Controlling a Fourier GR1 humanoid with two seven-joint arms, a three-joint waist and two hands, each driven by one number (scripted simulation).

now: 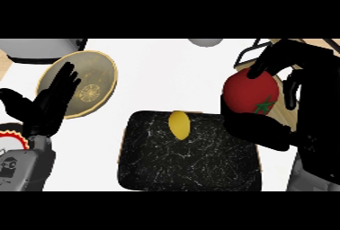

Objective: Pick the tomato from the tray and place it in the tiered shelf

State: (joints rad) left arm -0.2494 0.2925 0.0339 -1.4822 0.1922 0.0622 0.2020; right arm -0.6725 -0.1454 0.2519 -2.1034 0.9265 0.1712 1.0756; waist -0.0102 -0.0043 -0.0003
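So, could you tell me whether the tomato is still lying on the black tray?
No: the tomato is up off the black tray, held in the curled right hand near the view's right side.

The right robot hand (pixel 292 90) curls round the tomato (pixel 249 92), hiding its far side. Above the tomato, the tiered shelf (pixel 249 51) shows a black frame corner and parts of its wooden boards, cut off at the top.

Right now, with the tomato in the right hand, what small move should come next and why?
Probably carry the tomato a little farther right toward the shelf frame. The right hand has its fingers curled round it, already lifted clear of the black tray.
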